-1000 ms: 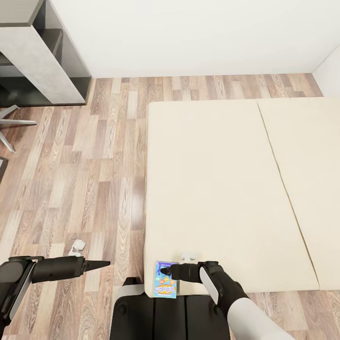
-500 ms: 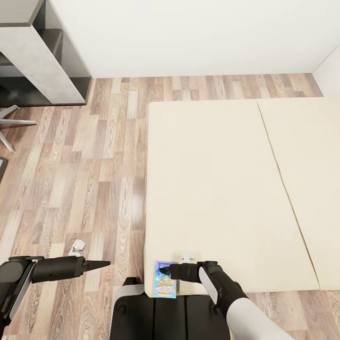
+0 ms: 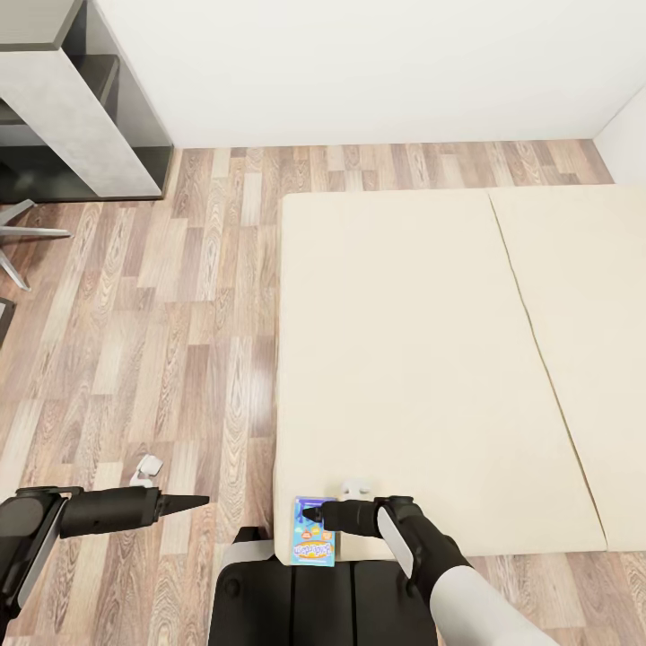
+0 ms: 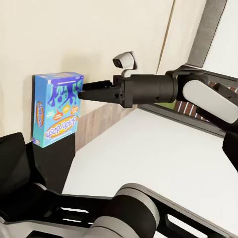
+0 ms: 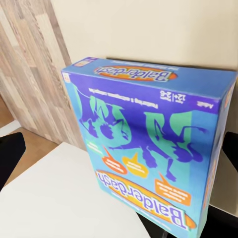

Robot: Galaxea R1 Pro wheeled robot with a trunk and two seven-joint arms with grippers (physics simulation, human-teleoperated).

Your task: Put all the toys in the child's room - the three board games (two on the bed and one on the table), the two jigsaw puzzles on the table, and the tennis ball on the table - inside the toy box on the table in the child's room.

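A blue cartoon board game (image 3: pixel 314 533) lies at the near-left corner of the beige bed (image 3: pixel 422 359), right in front of my trunk. My right gripper (image 3: pixel 310 514) points left with its tip on the box. In the left wrist view the right gripper (image 4: pixel 85 91) has its fingers wide apart against the edge of the blue box (image 4: pixel 57 109); a clamp on it cannot be made out. The box (image 5: pixel 148 144) looms large in the right wrist view, printed face toward the camera. My left gripper (image 3: pixel 196 501) hangs open over the floor, left of the bed.
One end of the grey table (image 3: pixel 81 108) stands at the far left by the white wall, with chair legs (image 3: pixel 18 238) beside it. Wood-plank floor (image 3: pixel 161 341) lies between table and bed. A seam (image 3: pixel 538 350) splits the mattress.
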